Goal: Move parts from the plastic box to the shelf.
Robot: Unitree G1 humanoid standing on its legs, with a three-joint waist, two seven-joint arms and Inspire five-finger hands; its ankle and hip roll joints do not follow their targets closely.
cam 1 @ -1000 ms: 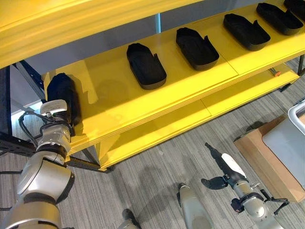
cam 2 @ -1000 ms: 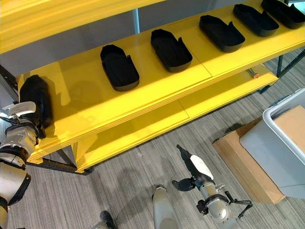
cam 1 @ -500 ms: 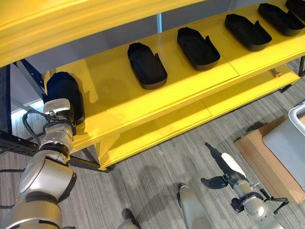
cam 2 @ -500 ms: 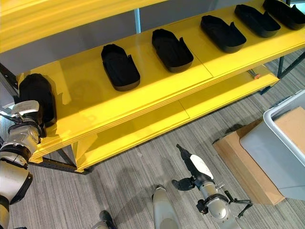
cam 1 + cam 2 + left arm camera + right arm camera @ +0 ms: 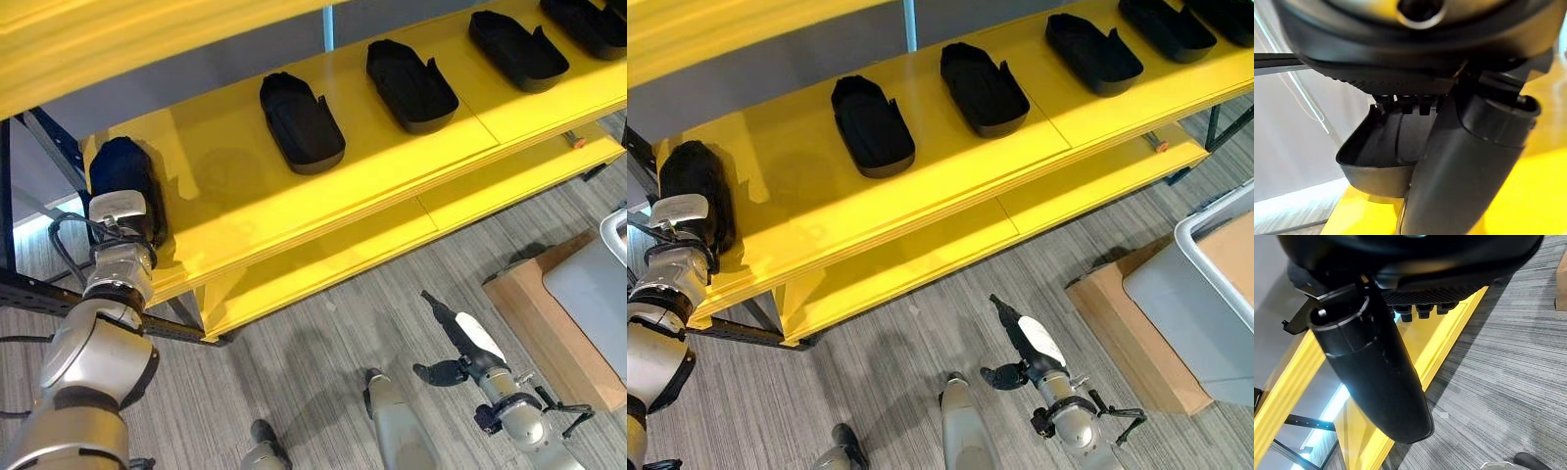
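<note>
Six black moulded parts sit on the yellow shelf (image 5: pixel 245 211): five in a row from 12 to 2 o'clock, the sixth part (image 5: pixel 122 181) at 9 o'clock, with the left hand (image 5: pixel 120 211) on it, grip hidden. Right hand (image 5: pixel 460 338), 5 o'clock, hangs empty, fingers straight. Grey plastic box (image 5: pixel 598 294) at 3 o'clock; remaining contents cannot be judged.

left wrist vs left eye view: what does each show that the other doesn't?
Left wrist view alone: the black part's hollow underside and raised lip from close up, past the left robot hand. Left eye view alone: the other black parts in a row on the yellow shelf, the grey bin, and the right robot hand over the floor. Both: that part at the shelf's left end.
</note>
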